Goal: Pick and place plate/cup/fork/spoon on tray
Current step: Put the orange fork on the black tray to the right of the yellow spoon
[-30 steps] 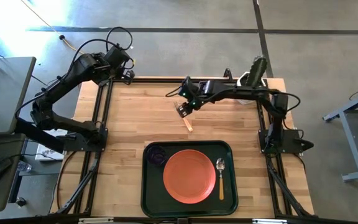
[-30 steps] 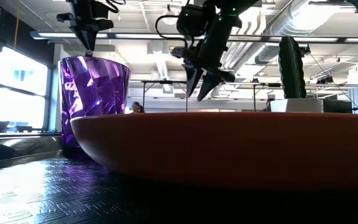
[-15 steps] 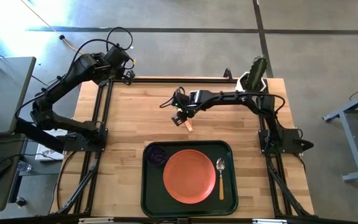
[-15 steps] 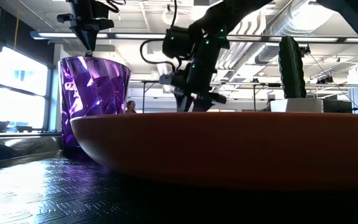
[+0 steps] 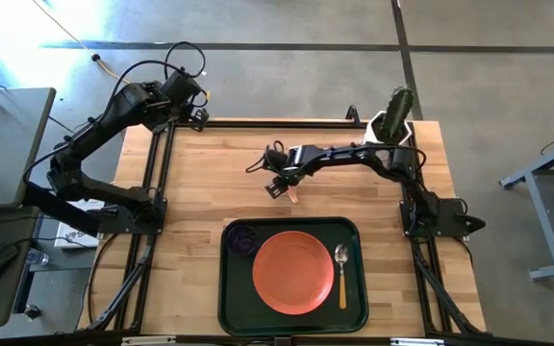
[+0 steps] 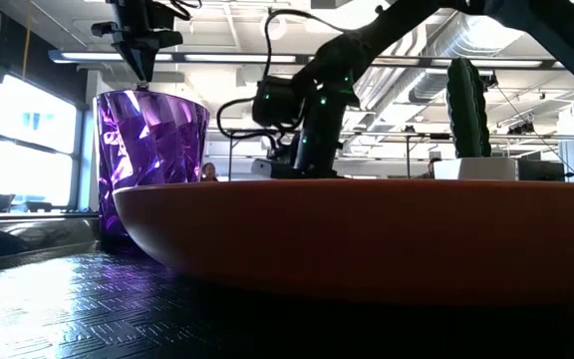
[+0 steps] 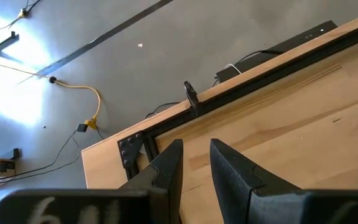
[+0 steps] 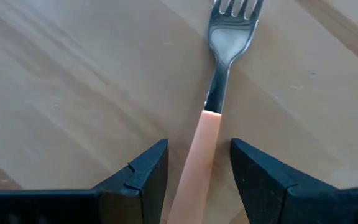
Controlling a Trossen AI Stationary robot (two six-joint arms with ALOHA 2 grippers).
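The fork [image 8: 211,118] lies flat on the bare wood in the middle of the table's far half, and its pale orange-pink handle shows in the high view [image 5: 293,195]. My right gripper [image 8: 194,171] is open and low over it, one finger on each side of the handle with a gap on both sides. It also shows in the high view [image 5: 277,184]. The green tray [image 5: 231,308] at the near edge holds the orange-red plate [image 5: 293,272], the purple cup [image 5: 242,240] and the spoon [image 5: 342,273]. My left gripper [image 5: 197,116] waits over the table's far left corner, its fingers a little apart [image 7: 196,165].
A white pot with a green cactus [image 5: 390,120] stands at the far right corner, behind my right arm. Bare wood lies to the left of the fork and between the fork and the tray. In the low view the plate's rim [image 6: 367,234] hides the tabletop.
My right gripper has come down toward the table and a little toward its left and near edges, until its fingers stand on either side of the fork's handle. The fork has stayed where it was.
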